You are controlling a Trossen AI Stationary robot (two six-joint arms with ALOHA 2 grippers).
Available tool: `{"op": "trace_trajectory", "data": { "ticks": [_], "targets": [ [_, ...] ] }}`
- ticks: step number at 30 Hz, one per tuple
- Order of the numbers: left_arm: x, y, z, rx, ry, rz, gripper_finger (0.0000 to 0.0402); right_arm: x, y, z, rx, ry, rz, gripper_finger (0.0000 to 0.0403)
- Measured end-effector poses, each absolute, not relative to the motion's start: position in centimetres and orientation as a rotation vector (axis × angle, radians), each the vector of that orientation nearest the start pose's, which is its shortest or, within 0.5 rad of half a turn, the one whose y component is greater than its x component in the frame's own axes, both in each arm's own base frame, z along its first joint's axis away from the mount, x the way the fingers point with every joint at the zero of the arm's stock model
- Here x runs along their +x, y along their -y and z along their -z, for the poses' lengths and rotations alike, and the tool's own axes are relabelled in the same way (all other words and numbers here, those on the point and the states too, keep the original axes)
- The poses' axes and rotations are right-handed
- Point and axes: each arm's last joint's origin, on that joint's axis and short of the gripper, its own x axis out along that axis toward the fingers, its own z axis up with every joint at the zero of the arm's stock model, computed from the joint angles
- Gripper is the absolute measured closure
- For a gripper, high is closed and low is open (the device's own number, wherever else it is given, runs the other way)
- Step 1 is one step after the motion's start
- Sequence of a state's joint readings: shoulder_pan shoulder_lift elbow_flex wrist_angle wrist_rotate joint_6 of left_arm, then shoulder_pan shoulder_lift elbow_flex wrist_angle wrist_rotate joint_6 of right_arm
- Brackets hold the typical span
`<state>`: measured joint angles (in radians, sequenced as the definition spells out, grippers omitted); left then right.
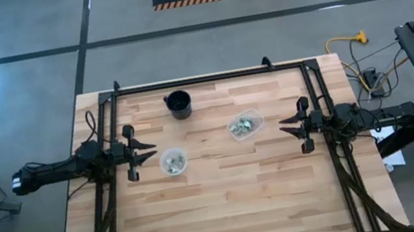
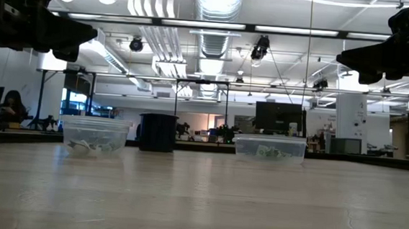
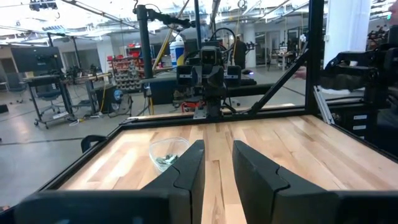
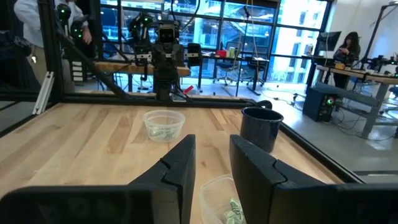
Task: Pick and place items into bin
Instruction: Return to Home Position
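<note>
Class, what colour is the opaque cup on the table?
The cup is black, clearest in the high view.

Pale green pkts (image 1: 242, 127) in 2 clear bins (image 1: 184, 155)

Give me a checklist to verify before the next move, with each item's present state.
1. Left gripper open, empty, at the left side: ok.
2. Right gripper open, empty, at the right side: ok.
3. Packets lie inside the round bin: ok.
4. More of them inside the rectangular bin: ok.
5. Black cup upright, apart from both bins: ok.
6. Count in each bin: cannot tell.
</note>
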<state>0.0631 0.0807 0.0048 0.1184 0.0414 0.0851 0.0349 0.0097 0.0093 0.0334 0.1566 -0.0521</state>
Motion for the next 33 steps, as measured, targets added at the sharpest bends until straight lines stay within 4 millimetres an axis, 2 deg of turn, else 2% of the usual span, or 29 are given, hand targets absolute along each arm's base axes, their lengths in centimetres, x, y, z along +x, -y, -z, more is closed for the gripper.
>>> {"op": "trace_trajectory", "data": {
  "ticks": [33],
  "targets": [
    [10.24, -0.52, -17.0, 0.087, 0.039, -0.023, 0.0336, 9.74, 0.11, -16.92, -0.049, 0.03, 0.123, 0.033]
  ]
}}
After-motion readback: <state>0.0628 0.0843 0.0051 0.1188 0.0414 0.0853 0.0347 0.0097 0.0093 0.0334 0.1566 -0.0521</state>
